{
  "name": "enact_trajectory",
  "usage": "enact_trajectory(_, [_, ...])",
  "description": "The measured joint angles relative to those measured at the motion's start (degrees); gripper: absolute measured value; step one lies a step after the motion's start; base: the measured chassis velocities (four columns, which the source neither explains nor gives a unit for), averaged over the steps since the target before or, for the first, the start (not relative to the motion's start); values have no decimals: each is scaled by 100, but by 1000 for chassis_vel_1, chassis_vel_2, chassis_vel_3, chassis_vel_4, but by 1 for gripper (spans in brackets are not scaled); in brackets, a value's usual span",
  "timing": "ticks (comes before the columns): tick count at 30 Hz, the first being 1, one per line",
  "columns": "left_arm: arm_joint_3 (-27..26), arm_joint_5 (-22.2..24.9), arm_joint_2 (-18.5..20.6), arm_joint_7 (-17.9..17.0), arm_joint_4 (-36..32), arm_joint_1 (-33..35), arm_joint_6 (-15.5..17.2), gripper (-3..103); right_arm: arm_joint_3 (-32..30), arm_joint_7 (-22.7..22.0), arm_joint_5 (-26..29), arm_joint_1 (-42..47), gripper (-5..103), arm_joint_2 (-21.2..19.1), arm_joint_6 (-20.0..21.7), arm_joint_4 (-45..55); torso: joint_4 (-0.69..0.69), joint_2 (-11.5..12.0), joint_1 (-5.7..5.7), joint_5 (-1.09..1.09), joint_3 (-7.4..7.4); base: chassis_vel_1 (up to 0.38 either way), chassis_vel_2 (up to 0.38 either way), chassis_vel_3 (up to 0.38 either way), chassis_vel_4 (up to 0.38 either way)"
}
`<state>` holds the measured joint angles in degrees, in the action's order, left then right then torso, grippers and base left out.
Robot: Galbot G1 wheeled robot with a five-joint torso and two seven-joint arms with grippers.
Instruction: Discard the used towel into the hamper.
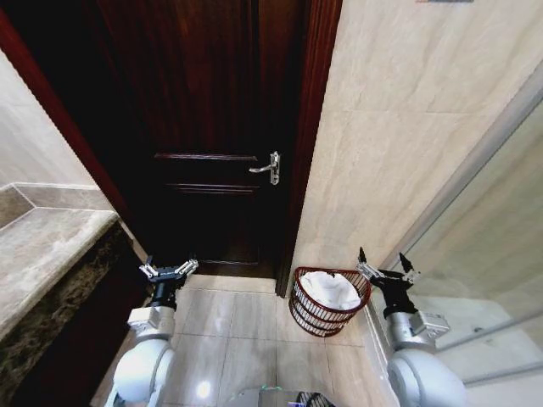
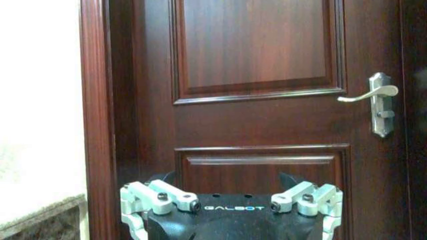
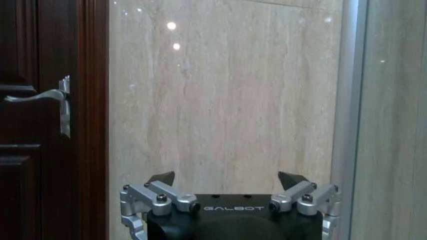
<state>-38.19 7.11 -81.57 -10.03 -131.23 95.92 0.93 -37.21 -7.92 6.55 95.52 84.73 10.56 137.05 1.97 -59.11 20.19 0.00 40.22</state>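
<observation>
From the head view, the hamper (image 1: 329, 301) stood on the floor against the wall beside the door (image 1: 212, 127), with the towel (image 1: 332, 289) lying white inside it. The right pincer (image 1: 386, 270) hovered just beside its rim, spread and empty; the left pincer (image 1: 169, 270) hung well apart, also spread. With the towel apparently in, the step was best finished by lifting the right arm straight clear without nudging the rim.

The left wrist view added the door panels and handle (image 2: 373, 97) close ahead of the spread left pincer (image 2: 230, 192).

The right wrist view showed the right pincer (image 3: 227, 182) spread before bare wall tile (image 3: 227, 95), beside a glass panel's frame (image 3: 347, 120).
</observation>
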Motion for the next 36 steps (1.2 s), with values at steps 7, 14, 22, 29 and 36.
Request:
enact_trajectory(7, [-1,2,9,0,0,3,0,100,2,-1,0,-9,100,-8,13,1,0,-189,85,0,104,0,0,0,0])
enact_trajectory(14, [1,0,15,4,0,11,0,100,10,-3,0,-9,100,-10,22,-2,0,-373,165,0,206,0,0,0,0])
enact_trajectory(22, [-22,2,28,8,0,14,0,100,15,-5,0,-1,100,-17,23,-2,0,-601,270,0,332,0,0,0,0])
enact_trajectory(29, [-48,10,37,8,-6,13,0,100,24,-6,-1,-3,100,-14,24,4,0,-825,372,0,454,0,0,0,0])
enact_trajectory(36, [-69,14,35,9,-25,18,-12,100,30,-13,-3,-7,100,-15,26,30,0,-1043,469,0,573,0,0,0,0])
